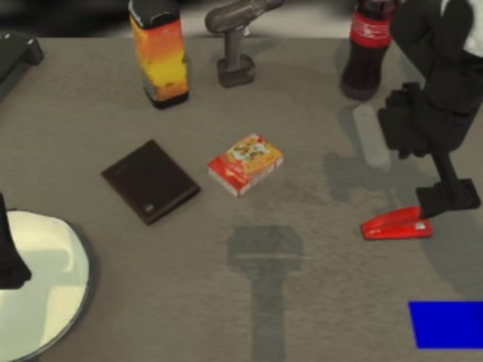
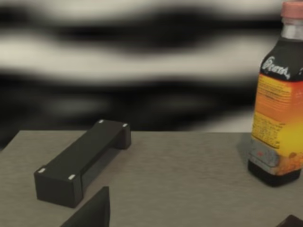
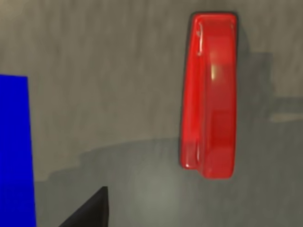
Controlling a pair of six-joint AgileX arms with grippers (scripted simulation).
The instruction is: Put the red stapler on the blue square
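The red stapler [image 1: 396, 224] lies flat on the table at the right, its thin end pointing to the left. In the right wrist view the stapler [image 3: 208, 94] lies just ahead of my gripper, untouched. My right gripper [image 1: 449, 197] hovers at the stapler's wide end, open and holding nothing; one dark finger [image 3: 92, 210] shows in its wrist view. The blue square [image 1: 447, 324] is a flat patch at the front right corner, also seen as the blue square [image 3: 14, 151] beside the gripper. My left gripper [image 2: 194, 220] stays parked at the left edge, open and empty.
A brown wallet [image 1: 151, 181] and a red-and-yellow snack box [image 1: 245, 164] lie mid-table. An orange bottle [image 1: 160, 53], a grey drill [image 1: 235, 45] and a cola bottle [image 1: 367, 45] stand along the back. A white plate [image 1: 45, 279] sits front left, a black bar [image 2: 83, 161] back left.
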